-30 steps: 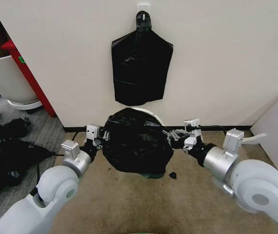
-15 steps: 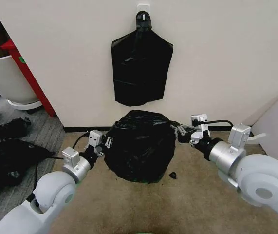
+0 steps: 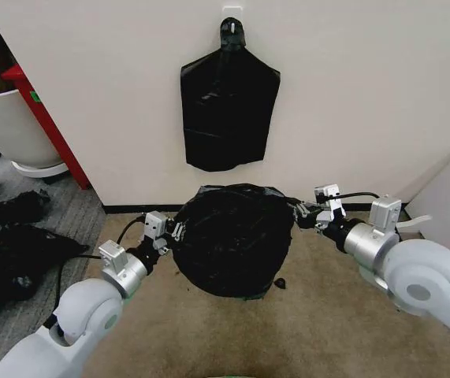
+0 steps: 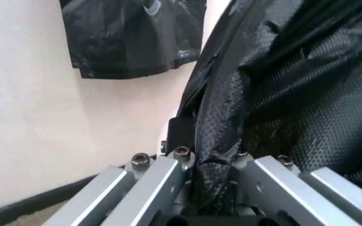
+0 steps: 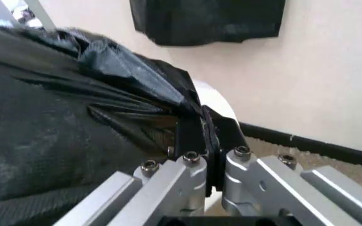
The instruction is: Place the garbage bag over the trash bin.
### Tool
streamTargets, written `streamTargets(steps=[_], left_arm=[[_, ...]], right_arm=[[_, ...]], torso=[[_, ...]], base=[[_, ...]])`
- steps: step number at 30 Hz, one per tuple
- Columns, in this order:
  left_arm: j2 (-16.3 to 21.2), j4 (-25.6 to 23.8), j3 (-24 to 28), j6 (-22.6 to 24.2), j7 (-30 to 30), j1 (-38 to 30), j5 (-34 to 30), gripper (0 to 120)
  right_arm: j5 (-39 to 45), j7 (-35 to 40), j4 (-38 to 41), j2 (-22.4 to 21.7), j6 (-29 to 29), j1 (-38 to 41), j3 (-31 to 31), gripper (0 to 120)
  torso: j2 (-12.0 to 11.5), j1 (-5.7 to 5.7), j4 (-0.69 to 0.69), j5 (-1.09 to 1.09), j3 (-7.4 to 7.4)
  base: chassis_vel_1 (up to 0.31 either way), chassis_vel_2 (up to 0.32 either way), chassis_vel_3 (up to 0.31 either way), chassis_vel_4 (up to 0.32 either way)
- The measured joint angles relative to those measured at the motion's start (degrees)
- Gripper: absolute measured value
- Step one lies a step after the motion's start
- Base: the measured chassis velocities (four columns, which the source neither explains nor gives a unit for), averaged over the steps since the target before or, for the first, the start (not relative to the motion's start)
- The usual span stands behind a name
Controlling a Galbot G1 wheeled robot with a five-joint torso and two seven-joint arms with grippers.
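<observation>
We stretch the bag [image 3: 235, 240] widthwise at frame centre, left tool [image 3: 172, 233] and right tool [image 3: 303, 213] each clenching an edge.

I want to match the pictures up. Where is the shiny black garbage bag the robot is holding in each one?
Head view: the garbage bag hangs stretched in the middle, between the left gripper and the right gripper.
Left wrist view: it covers the right side, an edge pinched between the fingers.
Right wrist view: it covers the left side, an edge pinched between the fingers.
Shared landmark: the sheaf of black bags hanging on the wall.
</observation>
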Motion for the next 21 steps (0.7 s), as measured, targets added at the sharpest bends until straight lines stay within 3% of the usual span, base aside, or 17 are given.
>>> streamTargets(steps=[15,21], left_arm=[[-1.4,0.2,-0.1,2.1,-0.9,-1.1,-15.5,0],[-1.4,0.7,0.0,3.0,-0.6,-1.6,-18.8,0]], right_arm=[[-6.2,-7.4,-4.1,0.6,4.8,-4.0,0.2,0],[-8.1,-10.1,-5.7,0.8,6.9,-4.4,0.2,0]], torso=[[0.0,0.00,0.00,0.00,0.00],[0.0,0.00,0.00,0.00,0.00]], base=[[0.000,0.000,0.000,0.000],[0.000,0.000,0.000,0.000]])
